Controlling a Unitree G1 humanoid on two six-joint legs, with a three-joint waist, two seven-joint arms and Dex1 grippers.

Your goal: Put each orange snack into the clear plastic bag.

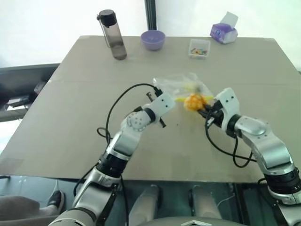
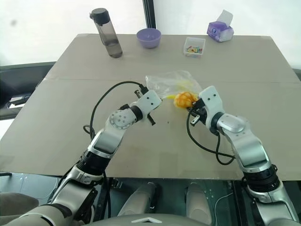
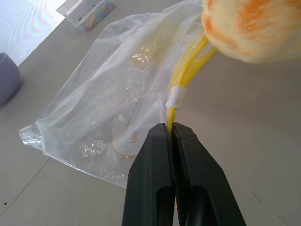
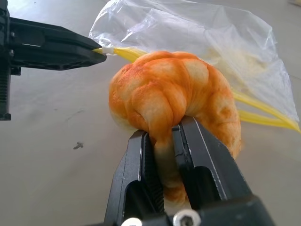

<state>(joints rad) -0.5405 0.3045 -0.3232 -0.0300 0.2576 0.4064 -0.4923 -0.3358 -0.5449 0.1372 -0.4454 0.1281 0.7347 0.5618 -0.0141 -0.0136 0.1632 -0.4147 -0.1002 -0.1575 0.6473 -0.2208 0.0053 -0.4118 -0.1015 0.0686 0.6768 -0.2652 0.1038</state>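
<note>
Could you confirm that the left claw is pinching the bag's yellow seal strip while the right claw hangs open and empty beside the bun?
Not quite: the right claw is not open and empty; it is shut on the bun, as the right wrist view shows. The rest holds: the left claw pinches the yellow seal strip of the bag.

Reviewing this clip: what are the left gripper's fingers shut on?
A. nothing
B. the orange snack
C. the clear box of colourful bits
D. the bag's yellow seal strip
D. In the left wrist view the left gripper is shut on the yellow seal strip of the clear plastic bag, while the right gripper pinches the orange snack at the bag's mouth.
</note>
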